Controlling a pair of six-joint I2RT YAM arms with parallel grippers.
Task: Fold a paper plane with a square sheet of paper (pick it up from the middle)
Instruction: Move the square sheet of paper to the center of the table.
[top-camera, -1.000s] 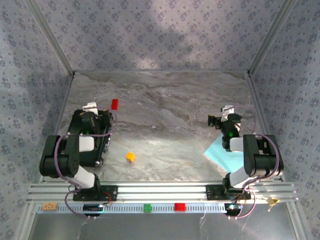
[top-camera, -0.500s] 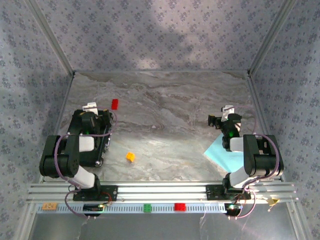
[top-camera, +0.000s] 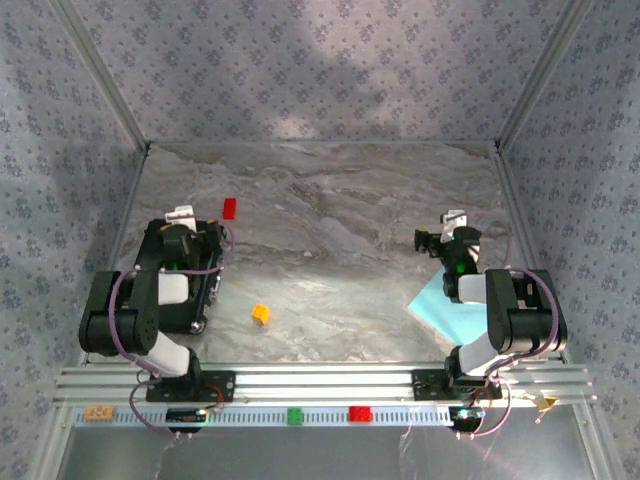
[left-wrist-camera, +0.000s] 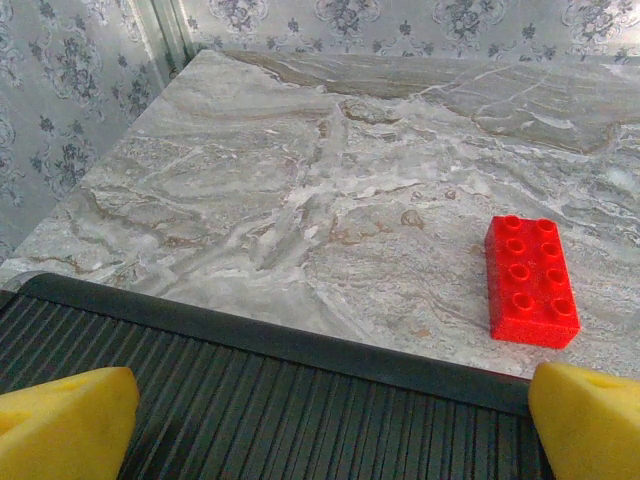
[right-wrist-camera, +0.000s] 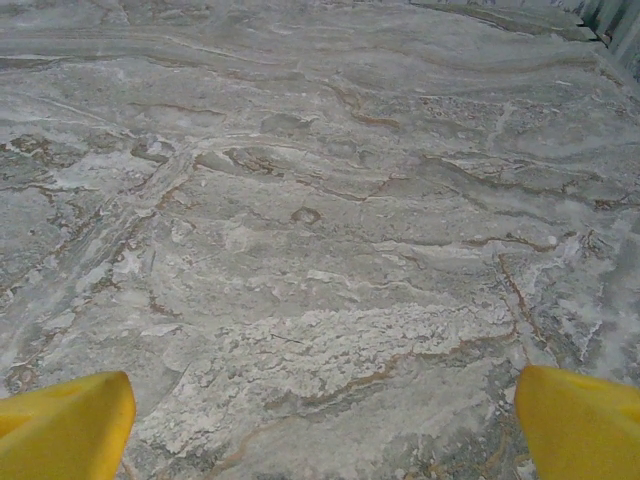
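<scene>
The square sheet of paper (top-camera: 438, 304), light blue, lies flat on the marble table near the right arm's base, and that arm covers its right part. My right gripper (top-camera: 436, 241) hovers just beyond the sheet's far corner, open; in the right wrist view its yellow fingertips (right-wrist-camera: 62, 428) stand wide apart over bare marble, and the right gripper (right-wrist-camera: 320, 430) holds nothing. My left gripper (top-camera: 188, 222) is folded back at the left, also open. In the left wrist view the left gripper (left-wrist-camera: 325, 430) has nothing between its yellow pads (left-wrist-camera: 60, 420), which hang over a black ribbed slab (left-wrist-camera: 300, 400).
A red block (top-camera: 229, 207) (left-wrist-camera: 530, 280) lies just beyond the left gripper. An orange block (top-camera: 260, 313) sits between the arms. The black slab (top-camera: 208, 290) lies under the left arm. A green block (top-camera: 295, 415) and a red block (top-camera: 359, 413) rest on the front rail. Patterned walls enclose the table.
</scene>
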